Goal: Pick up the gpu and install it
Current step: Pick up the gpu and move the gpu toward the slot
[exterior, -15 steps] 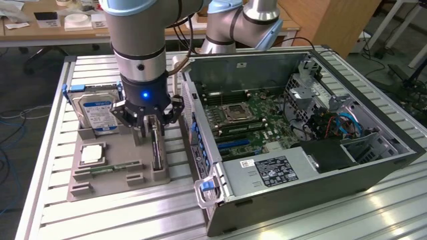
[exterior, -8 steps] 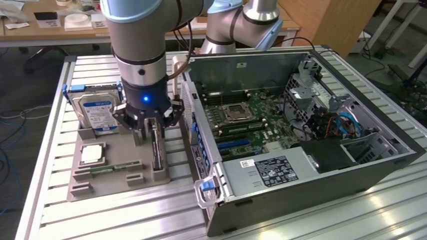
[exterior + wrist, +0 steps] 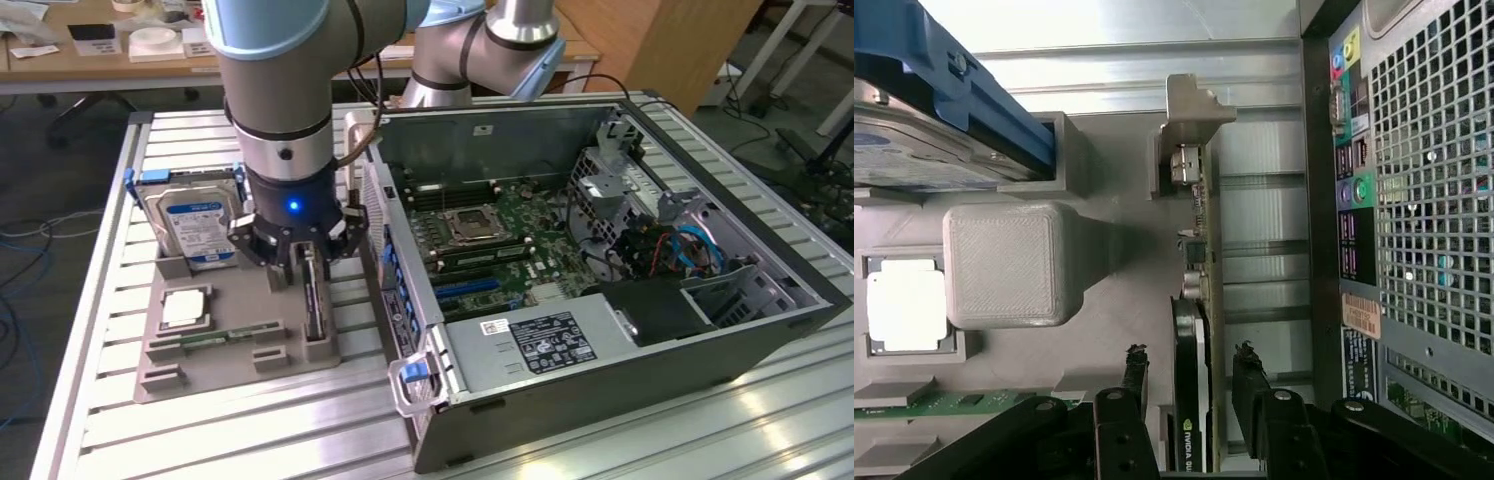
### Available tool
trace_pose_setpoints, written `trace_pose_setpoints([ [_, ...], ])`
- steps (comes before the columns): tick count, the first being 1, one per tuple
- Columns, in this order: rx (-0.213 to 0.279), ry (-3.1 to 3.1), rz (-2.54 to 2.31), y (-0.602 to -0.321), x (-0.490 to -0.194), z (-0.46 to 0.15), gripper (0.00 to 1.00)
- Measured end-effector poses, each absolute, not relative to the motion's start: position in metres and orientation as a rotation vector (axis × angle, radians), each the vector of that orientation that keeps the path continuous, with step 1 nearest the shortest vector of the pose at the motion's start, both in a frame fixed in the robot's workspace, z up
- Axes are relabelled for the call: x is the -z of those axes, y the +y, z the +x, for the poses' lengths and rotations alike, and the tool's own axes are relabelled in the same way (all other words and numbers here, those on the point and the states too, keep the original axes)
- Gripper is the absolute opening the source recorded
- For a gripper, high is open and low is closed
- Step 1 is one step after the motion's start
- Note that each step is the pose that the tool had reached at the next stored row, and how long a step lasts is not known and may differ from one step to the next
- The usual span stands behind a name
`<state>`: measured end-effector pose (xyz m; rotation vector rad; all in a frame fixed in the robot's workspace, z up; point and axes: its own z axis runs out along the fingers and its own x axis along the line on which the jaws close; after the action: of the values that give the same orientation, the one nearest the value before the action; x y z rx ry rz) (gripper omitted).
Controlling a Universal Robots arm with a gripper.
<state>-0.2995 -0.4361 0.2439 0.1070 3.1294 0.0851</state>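
The thin dark gpu card [image 3: 311, 300] [image 3: 1199, 330] stands on edge in the grey tray [image 3: 200, 372]; its long axis lies near-to-far, pale metal bracket [image 3: 1189, 110] at the far end; the black gripper [image 3: 304, 265] [image 3: 1192, 356] has its jaws wide apart astride it, holding nothing.

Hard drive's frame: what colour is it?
Blue. The frame shows best in the wrist view, running along the silver hard drive.
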Motion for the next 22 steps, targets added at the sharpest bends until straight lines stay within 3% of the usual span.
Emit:
trace_pose_setpoints([
  [22,-0.085,3.131,0.067,-0.436,-0.232,-0.298,0.47],
])
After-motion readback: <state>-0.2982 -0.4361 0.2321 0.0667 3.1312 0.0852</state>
